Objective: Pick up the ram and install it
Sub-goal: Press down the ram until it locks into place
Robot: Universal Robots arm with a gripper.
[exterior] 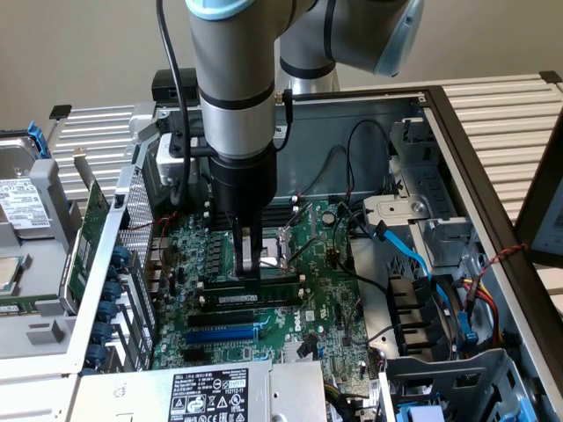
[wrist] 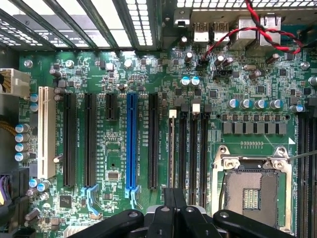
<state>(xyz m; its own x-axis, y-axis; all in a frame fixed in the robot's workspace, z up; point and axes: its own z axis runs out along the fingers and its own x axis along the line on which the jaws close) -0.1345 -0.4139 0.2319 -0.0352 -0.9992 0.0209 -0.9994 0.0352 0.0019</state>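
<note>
An open computer case holds the green motherboard, with black and blue cables bundled toward the exterior view's right and a drive cage off to the left. The arm reaches straight down among them. Its gripper has fingers pressed together, their tips right on the ram, which stands upright in a memory slot beside the silver processor socket.

The closed gripper hangs over a green motherboard, its fingers pressed together above the black memory slots, between a blue expansion slot and the bare CPU socket.
</note>
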